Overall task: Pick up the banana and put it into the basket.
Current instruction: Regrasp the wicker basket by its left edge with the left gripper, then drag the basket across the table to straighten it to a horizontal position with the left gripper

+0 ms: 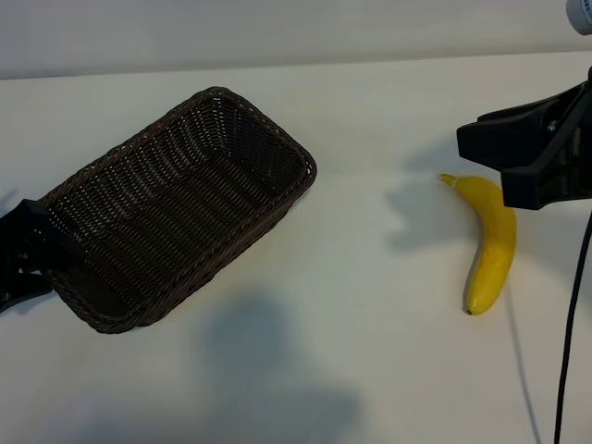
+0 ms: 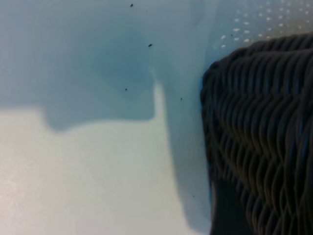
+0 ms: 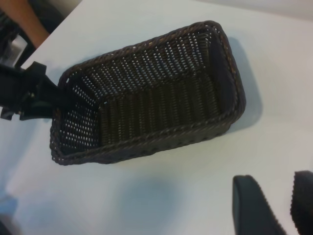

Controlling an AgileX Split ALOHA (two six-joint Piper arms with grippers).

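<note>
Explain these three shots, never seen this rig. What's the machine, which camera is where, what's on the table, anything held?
It is a two-arm robot at a white table. One picture looks down from outside; the other two come from cameras on each wrist. On the table are a dark woven basket, empty and standing flat, and a yellow banana lying apart from it. The left gripper is at the basket's short end, apparently open around its rim. The right gripper hovers over the banana's stem end, jaws apart, holding nothing. The left wrist picture shows mostly basket weave and table.

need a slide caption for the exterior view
Left gripper at the empty basket's end; right gripper hovers open above the banana on the table.
</note>
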